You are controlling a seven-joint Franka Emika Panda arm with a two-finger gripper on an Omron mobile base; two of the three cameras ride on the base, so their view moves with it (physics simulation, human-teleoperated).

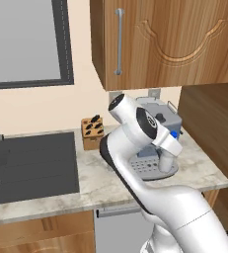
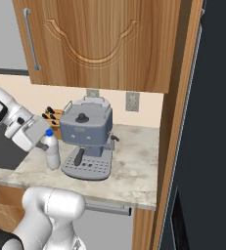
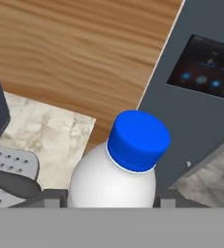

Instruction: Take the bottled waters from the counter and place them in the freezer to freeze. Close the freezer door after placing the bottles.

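Gripper fingers sit on either side of the blue-capped bottle, closed on its body just below the shoulder; in the hand view the fingertips flank the white bottle wall and the cap rises between them. That bottle stands upright on the counter, just beside the coffee machine, on the side away from the freezer door.

The step in hand looks like securing the bottle before carrying it off. To do it well, the grip should stay square on the body, not the cap, and the lift should go straight up first, since the coffee machine's drip tray and dark handle lie close beside the bottle and a sideways pull could knock them.

To the left of the coffee machine stands a knife block; a wooden wall cabinet hangs above it, limiting how high the lift can go. Beyond the coffee machine, a wooden side panel separates the counter from the freezer, so the carry must come out in front of it.
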